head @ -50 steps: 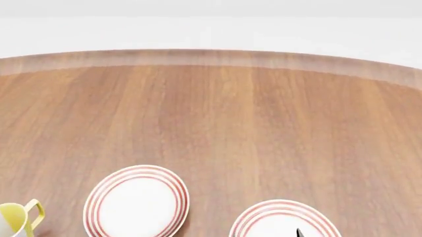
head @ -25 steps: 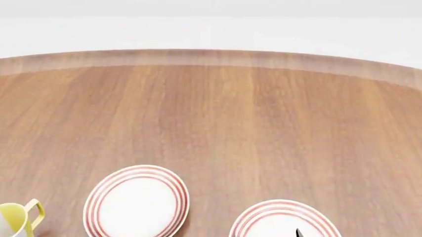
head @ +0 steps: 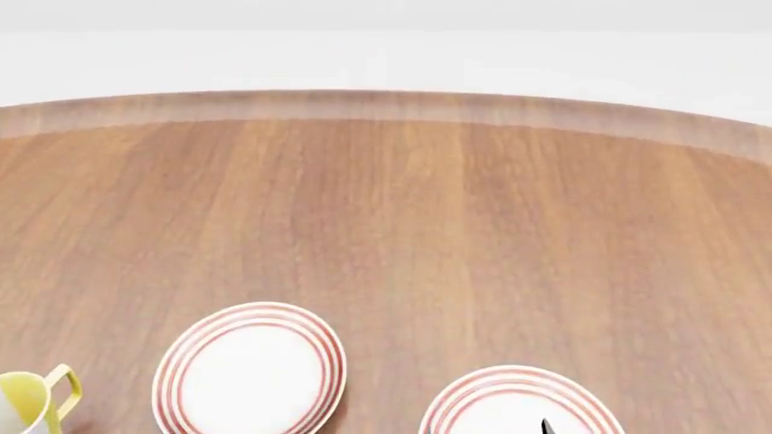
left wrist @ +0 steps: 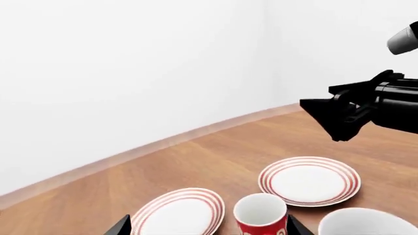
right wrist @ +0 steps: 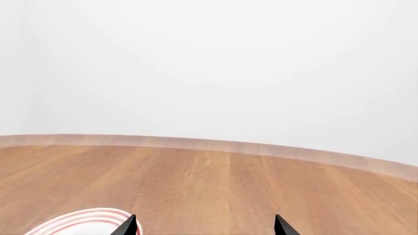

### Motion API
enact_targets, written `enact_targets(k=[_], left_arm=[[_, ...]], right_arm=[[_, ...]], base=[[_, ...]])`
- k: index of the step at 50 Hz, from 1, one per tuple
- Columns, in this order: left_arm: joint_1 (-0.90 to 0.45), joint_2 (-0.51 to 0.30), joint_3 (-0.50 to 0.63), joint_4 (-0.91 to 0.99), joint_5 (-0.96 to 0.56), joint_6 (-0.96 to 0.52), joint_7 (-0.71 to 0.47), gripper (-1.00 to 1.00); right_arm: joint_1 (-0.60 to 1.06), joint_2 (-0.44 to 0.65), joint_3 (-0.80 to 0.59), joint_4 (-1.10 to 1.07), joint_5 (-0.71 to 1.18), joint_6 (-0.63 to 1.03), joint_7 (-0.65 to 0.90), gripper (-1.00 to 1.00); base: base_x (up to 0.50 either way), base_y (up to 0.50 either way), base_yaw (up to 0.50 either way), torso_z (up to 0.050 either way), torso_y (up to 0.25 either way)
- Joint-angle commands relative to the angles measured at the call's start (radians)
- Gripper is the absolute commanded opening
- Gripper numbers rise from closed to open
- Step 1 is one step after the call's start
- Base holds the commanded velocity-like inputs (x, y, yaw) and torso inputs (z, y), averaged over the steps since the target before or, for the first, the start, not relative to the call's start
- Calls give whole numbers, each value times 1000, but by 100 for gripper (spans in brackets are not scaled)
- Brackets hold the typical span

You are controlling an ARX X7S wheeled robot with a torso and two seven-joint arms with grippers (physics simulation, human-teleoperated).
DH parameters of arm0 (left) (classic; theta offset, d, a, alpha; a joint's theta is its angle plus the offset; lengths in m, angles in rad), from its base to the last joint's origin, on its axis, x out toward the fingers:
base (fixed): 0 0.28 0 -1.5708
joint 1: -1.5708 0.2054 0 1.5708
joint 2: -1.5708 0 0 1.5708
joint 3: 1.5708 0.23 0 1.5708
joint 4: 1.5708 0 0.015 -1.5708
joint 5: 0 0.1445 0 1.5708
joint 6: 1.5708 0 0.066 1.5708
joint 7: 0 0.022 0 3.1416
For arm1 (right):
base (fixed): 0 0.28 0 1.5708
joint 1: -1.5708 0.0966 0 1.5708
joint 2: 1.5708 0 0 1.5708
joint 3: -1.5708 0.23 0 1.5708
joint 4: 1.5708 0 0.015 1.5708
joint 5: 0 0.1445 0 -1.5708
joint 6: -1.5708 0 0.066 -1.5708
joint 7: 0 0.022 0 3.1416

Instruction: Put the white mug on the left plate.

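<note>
In the left wrist view, the white mug (left wrist: 365,223) shows only as a wide white rim at the frame edge, beside the smaller red mug (left wrist: 261,215). The left plate (left wrist: 177,213), white with red rings, lies next to the red mug and also shows in the head view (head: 249,369). My left gripper (left wrist: 207,227) is open and empty, with the red mug and the left plate's rim between its fingertips' lines. My right gripper (right wrist: 204,227) is open and empty above the table; it shows side-on in the left wrist view (left wrist: 320,117).
The second ringed plate (head: 519,402) lies to the right, with a black fingertip (head: 545,427) over it; it also shows in the left wrist view (left wrist: 309,178). A white-and-yellow mug (head: 24,402) stands at the far left. The round wooden table (head: 399,208) stretches ahead to its far rim.
</note>
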Motion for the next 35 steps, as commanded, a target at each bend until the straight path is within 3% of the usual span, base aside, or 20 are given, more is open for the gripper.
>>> enact_targets(k=[1,4,7,12,24,30,31,35], left_arm=[[46,-5,-20,-12,-30,63,31,100],[47,49,-60,-10,-79,59,157,100],[46,252,-236,36,-103,-31,444,100],[45,347,-316,74,-117,-84,581,100],[40,453,-370,67,-62,-71,721,100],[3,478,-373,-27,48,-14,730,100],[-77,474,-339,-172,169,46,749,100],[-75,466,-331,-180,169,53,739,100]], right_arm=[[3,5,-3,6,2,-2,10,100],[0,8,-5,-4,3,2,15,100],[2,12,-8,-1,6,3,18,100],[5,15,-14,0,3,5,27,100],[7,26,-22,6,5,0,43,100],[9,30,-29,4,6,4,46,100],[9,32,-31,1,9,9,43,100],[10,35,-34,1,10,8,46,100]], base=[[0,0,0,0,0],[0,0,0,0,0],[0,0,0,0,0],[0,0,0,0,0],[0,0,0,0,0],[0,0,0,0,0],[0,0,0,0,0],[0,0,0,0,0]])
